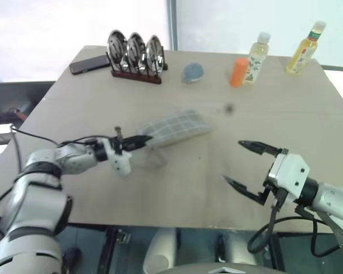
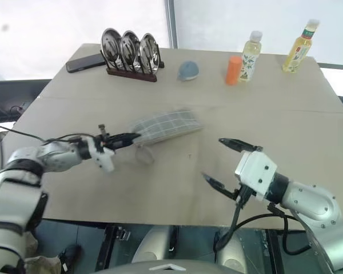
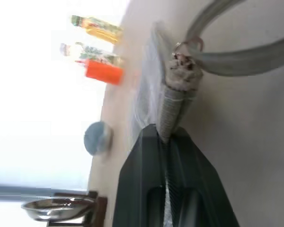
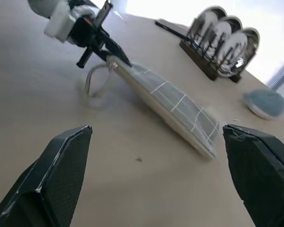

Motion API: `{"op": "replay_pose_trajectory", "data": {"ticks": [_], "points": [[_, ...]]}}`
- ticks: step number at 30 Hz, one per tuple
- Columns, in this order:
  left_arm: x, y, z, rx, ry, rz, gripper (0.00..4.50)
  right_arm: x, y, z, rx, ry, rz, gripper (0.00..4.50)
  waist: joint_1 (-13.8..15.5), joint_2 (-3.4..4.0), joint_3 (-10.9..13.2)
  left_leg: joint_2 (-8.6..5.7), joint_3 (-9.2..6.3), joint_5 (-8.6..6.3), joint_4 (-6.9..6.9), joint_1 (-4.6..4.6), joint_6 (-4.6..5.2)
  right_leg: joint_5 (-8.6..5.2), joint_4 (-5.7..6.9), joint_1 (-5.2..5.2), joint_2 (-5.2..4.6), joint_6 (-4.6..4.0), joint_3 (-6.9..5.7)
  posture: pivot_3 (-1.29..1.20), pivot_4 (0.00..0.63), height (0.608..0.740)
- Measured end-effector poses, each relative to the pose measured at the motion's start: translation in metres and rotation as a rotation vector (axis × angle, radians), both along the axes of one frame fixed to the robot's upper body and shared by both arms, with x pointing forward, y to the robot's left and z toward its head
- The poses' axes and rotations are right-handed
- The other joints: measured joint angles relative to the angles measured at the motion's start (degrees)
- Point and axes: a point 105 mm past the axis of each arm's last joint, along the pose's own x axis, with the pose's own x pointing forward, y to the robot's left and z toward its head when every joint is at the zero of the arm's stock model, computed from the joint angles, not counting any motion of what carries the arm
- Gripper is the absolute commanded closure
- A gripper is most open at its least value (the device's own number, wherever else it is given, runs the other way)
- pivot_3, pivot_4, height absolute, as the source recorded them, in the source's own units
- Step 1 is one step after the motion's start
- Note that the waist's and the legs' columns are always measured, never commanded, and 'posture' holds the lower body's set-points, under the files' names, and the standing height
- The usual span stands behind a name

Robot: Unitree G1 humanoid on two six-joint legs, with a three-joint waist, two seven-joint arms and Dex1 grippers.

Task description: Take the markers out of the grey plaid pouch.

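Observation:
The grey plaid pouch point(image 1: 177, 127) lies in the middle of the table, its near-left end raised a little off the surface. My left gripper point(image 1: 142, 140) is shut on that end, and in the left wrist view its fingers point(image 3: 151, 156) pinch the fabric edge. A pale loop strap point(image 4: 95, 81) hangs from the gripped end. To the right of the pouch and nearer the front edge, my right gripper point(image 1: 233, 161) hovers wide open with nothing in it and points toward the pouch point(image 4: 175, 101). The markers are hidden.
Along the far edge stand a black phone point(image 1: 88, 64), a rack of metal plates point(image 1: 135, 54), a blue-grey round object point(image 1: 192, 72), an orange bottle point(image 1: 238, 71) and two drink bottles point(image 1: 257, 54) point(image 1: 304, 48). Bare table point(image 1: 177, 182) lies between the pouch and my right gripper.

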Motion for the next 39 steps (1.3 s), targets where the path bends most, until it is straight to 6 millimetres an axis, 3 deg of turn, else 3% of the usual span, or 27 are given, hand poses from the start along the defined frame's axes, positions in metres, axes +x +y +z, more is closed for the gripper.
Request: {"op": "replay_pose_trajectory", "data": {"ticks": [2,3,5,9,17,21,25,32,35,39], "points": [[0.023,-0.008,0.018,-0.118,0.034,0.081,4.39,0.004,0.000,0.008,0.006,0.023,-0.024,0.00,-0.52,-0.26,0.18,-0.02,-0.05,-0.03,0.07,-0.08,0.05,0.00,0.06,-0.06,0.07,0.00,-0.08,0.00,0.150,0.740],[0.035,-0.007,0.033,-0.247,0.144,0.134,4.39,0.007,-0.002,0.013,0.009,0.041,-0.049,0.00,-0.75,-0.54,0.34,0.02,-0.13,-0.03,0.07,-0.19,0.05,0.00,-0.01,-0.10,0.14,0.00,-0.28,0.00,0.150,0.740],[0.040,-0.034,0.047,-0.425,0.347,0.037,4.39,0.010,-0.005,0.016,0.006,0.110,-0.066,0.00,-1.19,-0.50,0.32,-0.06,-0.15,-0.07,0.03,-0.15,0.12,-0.01,-0.10,0.04,0.01,0.01,-0.32,0.00,0.150,0.740],[0.030,-0.070,0.028,-0.569,0.741,-0.223,4.39,0.010,-0.004,0.021,0.025,0.228,-0.056,0.00,-2.50,-0.52,0.40,-0.11,-0.31,-0.11,0.01,-0.12,0.18,-0.02,0.01,0.07,-0.09,0.02,-0.34,0.00,0.150,0.740],[0.021,-0.080,0.025,-0.697,1.029,-0.439,4.39,0.025,-0.004,0.016,0.197,0.455,-0.127,0.00,-4.10,-0.51,0.45,-0.01,-0.45,-0.10,-0.01,0.16,0.20,-0.01,0.25,0.22,0.02,0.02,-0.41,0.00,0.150,0.740],[0.019,-0.082,0.022,-0.691,1.039,-0.447,4.39,0.029,0.006,0.020,0.252,0.502,-0.112,0.00,-4.23,-0.51,0.45,-0.02,-0.44,-0.10,0.01,0.16,0.20,-0.01,0.22,0.25,0.01,0.02,-0.40,0.00,0.150,0.740],[0.025,-0.085,0.021,-0.734,1.043,-0.404,4.39,0.030,0.016,0.038,0.298,0.484,-0.064,0.00,-4.23,-0.51,0.45,-0.02,-0.44,-0.10,0.01,0.14,0.20,-0.01,0.22,0.25,0.01,0.02,-0.40,0.00,0.150,0.740],[0.042,-0.089,0.040,-0.770,0.971,-0.307,4.39,0.041,0.023,0.062,0.319,0.420,-0.059,0.00,-4.35,-0.51,0.45,-0.04,-0.44,-0.10,0.01,0.15,0.20,0.00,0.24,0.25,0.01,0.03,-0.40,0.00,0.150,0.740],[0.069,-0.077,0.059,-0.857,0.877,-0.090,4.39,0.066,0.014,0.062,0.318,0.391,-0.169,0.00,-4.40,-0.52,0.46,-0.04,-0.48,-0.10,0.03,0.15,0.20,0.00,0.34,0.24,0.02,0.04,-0.40,0.00,0.150,0.740],[0.092,-0.060,0.100,-1.017,0.758,0.056,4.39,0.077,0.011,0.058,0.325,0.388,-0.214,0.00,-4.38,-0.52,0.46,-0.07,-0.46,-0.10,0.00,0.09,0.20,-0.01,0.25,0.22,0.01,0.05,-0.40,0.00,0.150,0.740]]}}
